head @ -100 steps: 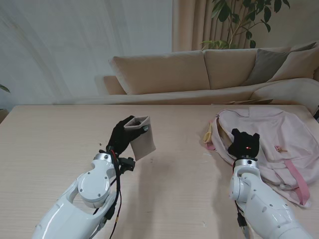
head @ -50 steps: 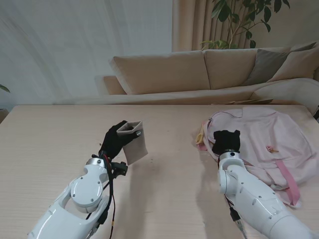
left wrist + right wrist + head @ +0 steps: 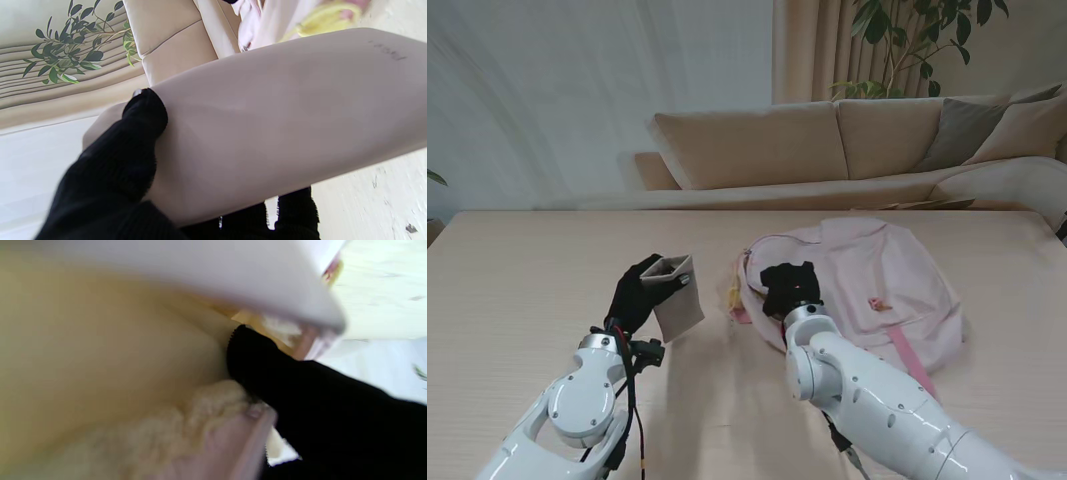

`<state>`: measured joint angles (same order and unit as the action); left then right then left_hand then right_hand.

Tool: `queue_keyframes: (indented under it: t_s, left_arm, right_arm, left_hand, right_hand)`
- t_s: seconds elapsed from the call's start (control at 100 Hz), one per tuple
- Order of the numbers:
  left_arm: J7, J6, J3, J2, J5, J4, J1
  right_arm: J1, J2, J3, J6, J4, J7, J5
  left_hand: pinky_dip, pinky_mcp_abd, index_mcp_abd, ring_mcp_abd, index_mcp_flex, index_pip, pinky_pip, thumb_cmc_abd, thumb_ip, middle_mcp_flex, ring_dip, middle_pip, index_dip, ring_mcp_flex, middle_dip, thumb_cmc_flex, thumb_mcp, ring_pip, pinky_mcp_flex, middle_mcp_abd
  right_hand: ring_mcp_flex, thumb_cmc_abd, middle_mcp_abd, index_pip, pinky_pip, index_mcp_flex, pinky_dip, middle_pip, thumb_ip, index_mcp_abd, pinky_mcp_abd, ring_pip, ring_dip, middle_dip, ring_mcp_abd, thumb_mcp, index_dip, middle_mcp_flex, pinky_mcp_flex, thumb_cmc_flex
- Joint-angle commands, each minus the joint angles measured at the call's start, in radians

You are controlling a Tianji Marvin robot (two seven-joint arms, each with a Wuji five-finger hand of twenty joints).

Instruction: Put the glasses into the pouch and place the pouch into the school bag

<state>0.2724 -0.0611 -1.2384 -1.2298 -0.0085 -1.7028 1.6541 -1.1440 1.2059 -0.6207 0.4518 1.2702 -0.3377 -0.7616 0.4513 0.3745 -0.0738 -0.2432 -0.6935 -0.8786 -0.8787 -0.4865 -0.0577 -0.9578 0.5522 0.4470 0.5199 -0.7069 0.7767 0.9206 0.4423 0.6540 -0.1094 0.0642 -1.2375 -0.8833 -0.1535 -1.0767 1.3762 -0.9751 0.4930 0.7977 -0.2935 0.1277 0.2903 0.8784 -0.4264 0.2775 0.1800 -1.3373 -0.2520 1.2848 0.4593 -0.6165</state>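
My left hand (image 3: 632, 295) is shut on a beige pouch (image 3: 676, 297), holding it above the table with its open mouth up; the left wrist view shows black fingers (image 3: 133, 143) wrapped on the pouch (image 3: 283, 120). The glasses are not visible. The pink school bag (image 3: 867, 275) lies right of the pouch, its opening with yellow lining (image 3: 734, 296) facing the pouch. My right hand (image 3: 790, 288) is shut on the bag's rim at that opening. The blurred right wrist view shows a black finger (image 3: 267, 360) hooked inside the yellow-lined bag (image 3: 100, 340).
A beige sofa (image 3: 827, 140) and a potted plant (image 3: 907, 40) stand beyond the table's far edge. The light wooden table (image 3: 527, 270) stretches to the left of my left arm.
My right hand has dragged the school bag left, toward the pouch. My left hand with the pouch has drifted left and nearer to me.
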Motion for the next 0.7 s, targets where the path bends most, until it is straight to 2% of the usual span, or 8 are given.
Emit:
queue_keyframes:
  t_s: [0.0,0.18,0.31,0.49,0.57,0.69]
  left_arm:
    - [-0.004,-0.011,-0.007,0.0,0.001,-0.018,0.015]
    - [0.01,-0.024,-0.02,-0.001,0.005,-0.036,0.033]
    - [0.015,-0.027,-0.028,-0.001,0.008,-0.049,0.04]
    - [0.031,-0.036,-0.026,-0.005,-0.002,-0.069,0.031]
    - [0.038,-0.045,-0.014,-0.008,-0.008,-0.068,0.014]
    - [0.063,-0.065,0.019,-0.017,-0.012,-0.053,-0.023]
  right_arm:
    - [-0.013,0.038,0.022,-0.015,0.038,0.015,0.005]
    - [-0.012,0.056,0.07,-0.018,0.08,0.034,0.031]
    - [-0.023,0.063,0.067,-0.02,0.094,0.028,0.052]
    - [-0.061,0.066,-0.016,-0.012,0.159,0.008,0.11]
    - [-0.071,0.065,-0.058,0.007,0.197,0.021,0.153]
    - [-0.062,0.062,-0.097,0.016,0.212,0.04,0.183]
  left_hand:
    - [0.022,0.005,-0.069,-0.004,-0.053,-0.057,-0.034,0.043,0.003,-0.035,0.019,-0.003,-0.006,-0.025,0.015,0.023,0.004,0.028,0.01,-0.028]
    - [0.021,0.005,-0.069,-0.005,-0.054,-0.057,-0.033,0.043,0.003,-0.037,0.019,-0.003,-0.006,-0.026,0.015,0.023,0.005,0.028,0.012,-0.028]
    - [0.02,0.004,-0.071,-0.004,-0.057,-0.058,-0.03,0.042,0.003,-0.038,0.019,-0.002,-0.006,-0.027,0.015,0.022,0.005,0.028,0.015,-0.028]
    - [0.016,0.004,-0.08,0.001,-0.061,-0.065,-0.02,0.043,0.0,-0.046,0.019,-0.002,0.001,-0.034,0.017,0.024,0.004,0.029,0.029,-0.033]
    - [0.013,0.0,-0.084,0.002,-0.059,-0.066,-0.016,0.051,-0.008,-0.046,0.033,0.006,0.012,-0.034,0.032,0.033,-0.008,0.052,0.033,-0.031]
    - [0.008,-0.009,-0.114,0.024,-0.059,-0.069,-0.004,0.055,-0.019,-0.048,0.036,-0.003,0.026,-0.025,0.036,0.034,-0.023,0.05,0.046,-0.051]
  right_hand:
    - [-0.051,0.003,-0.017,-0.004,0.03,-0.027,0.015,0.006,-0.027,0.062,0.025,0.016,-0.001,0.007,-0.018,-0.055,-0.021,0.058,0.001,-0.027]
    - [-0.056,0.005,-0.01,0.01,0.032,-0.01,0.016,-0.004,-0.029,0.053,0.018,0.007,0.002,-0.004,-0.026,-0.052,-0.008,0.06,0.012,-0.017]
    - [-0.062,0.001,-0.013,0.007,0.031,-0.006,0.014,-0.011,-0.028,0.043,0.02,-0.002,0.005,-0.013,-0.021,-0.056,-0.003,0.066,0.02,-0.018]
    - [-0.07,-0.004,-0.034,-0.022,0.045,-0.018,0.019,0.018,-0.028,0.034,0.042,0.034,-0.015,0.012,-0.001,-0.061,-0.023,0.068,0.031,-0.032]
    - [-0.069,-0.003,-0.056,-0.02,0.065,-0.022,0.029,0.037,-0.025,0.011,0.059,0.079,-0.031,0.036,0.018,-0.059,-0.036,0.066,0.042,-0.044]
    - [-0.068,0.001,-0.061,-0.018,0.07,-0.021,0.033,0.044,-0.025,0.001,0.062,0.102,-0.034,0.049,0.025,-0.056,-0.045,0.067,0.043,-0.047]
